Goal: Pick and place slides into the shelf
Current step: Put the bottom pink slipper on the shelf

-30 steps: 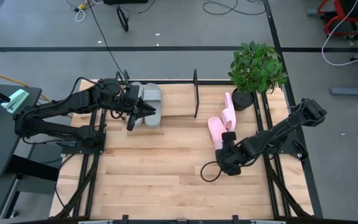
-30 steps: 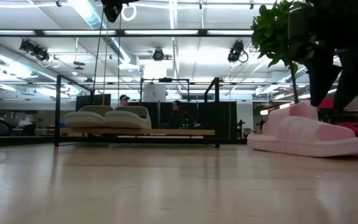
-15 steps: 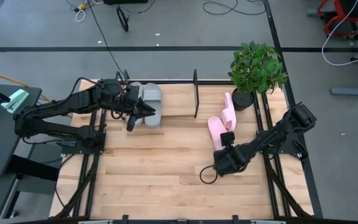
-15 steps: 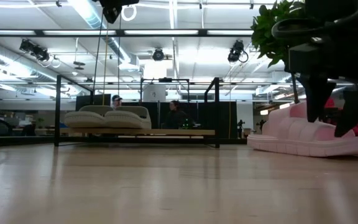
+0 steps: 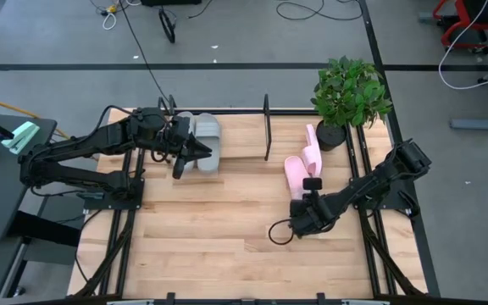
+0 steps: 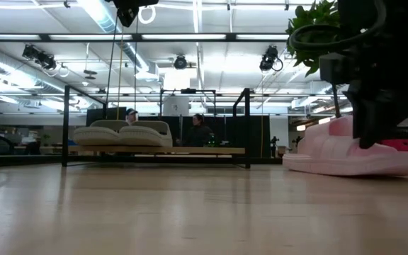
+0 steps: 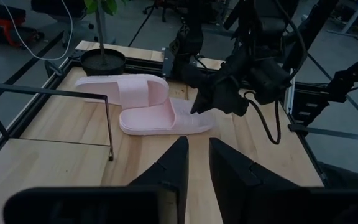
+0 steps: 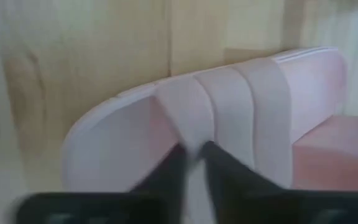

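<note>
Two grey slides sit side by side on the black wire shelf at the table's far left. My left gripper hovers over their near edge, open by a narrow gap, with nothing between its fingers. Two pale pink slides lie on the table at the right: one by the plant pot, the other nearer. My right gripper is closing on the nearer one's strap. In the low view that slide rests on its sole. My right gripper has the near pink slide's strap at its edge between its two fingers. The fingers come slanting down from the table's near right side. The slide's sole lies flat on the table.
A potted plant stands at the far right corner, close behind the pink slides. The shelf's right part holds nothing. Bare wood spreads across the middle and near side. People sit in the room beyond the table.
My right gripper has come down onto the near pink slide, tipping less steeply downward. Its fingers stood wide apart half a second ago and are now closing on the strap. The slide has stayed on the table.
</note>
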{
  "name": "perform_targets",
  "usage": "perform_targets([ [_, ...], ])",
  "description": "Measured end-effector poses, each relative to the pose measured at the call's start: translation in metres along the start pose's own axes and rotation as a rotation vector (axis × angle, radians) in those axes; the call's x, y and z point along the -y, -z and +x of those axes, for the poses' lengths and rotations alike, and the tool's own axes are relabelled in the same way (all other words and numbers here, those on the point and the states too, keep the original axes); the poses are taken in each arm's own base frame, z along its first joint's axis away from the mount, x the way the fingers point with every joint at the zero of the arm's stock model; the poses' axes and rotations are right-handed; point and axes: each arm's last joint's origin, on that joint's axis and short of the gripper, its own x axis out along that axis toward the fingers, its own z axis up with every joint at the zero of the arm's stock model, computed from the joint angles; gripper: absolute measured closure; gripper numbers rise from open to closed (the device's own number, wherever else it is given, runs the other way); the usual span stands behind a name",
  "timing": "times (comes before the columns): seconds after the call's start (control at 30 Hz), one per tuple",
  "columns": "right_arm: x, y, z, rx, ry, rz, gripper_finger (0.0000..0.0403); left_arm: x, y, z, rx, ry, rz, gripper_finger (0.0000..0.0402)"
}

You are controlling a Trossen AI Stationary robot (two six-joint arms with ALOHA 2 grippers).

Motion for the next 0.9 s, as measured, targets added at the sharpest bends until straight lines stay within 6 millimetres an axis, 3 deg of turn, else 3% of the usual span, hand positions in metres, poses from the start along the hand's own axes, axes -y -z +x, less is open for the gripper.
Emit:
perform_targets([
  [0.03, 0.0, 0.0, 0.0, -0.004, -0.007, -0.013, 0.0381, 0.0, 0.0, 0.0, 0.0, 0.0, 0.0, 0.0331],
  [0.2, -0.001, -0.001, -0.002, -0.001, -0.026, -0.011, 0.0395, 0.0, 0.0, 0.0, 0.0, 0.0, -0.001, 0.033],
  [0.33, -0.002, -0.007, -0.017, 0.03, -0.051, -0.013, 0.0398, 0.0, 0.0, 0.0, 0.0, 0.0, -0.003, 0.0337],
  [0.67, 0.001, -0.031, -0.095, 0.166, -0.155, 0.02, 0.0401, 0.0, 0.001, 0.0, -0.01, 0.0, -0.005, 0.0337],
  [0.9, 0.013, -0.048, -0.156, 0.382, -0.188, 0.064, 0.0402, 0.0, 0.002, 0.0, -0.017, -0.001, 0.002, 0.0331],
])
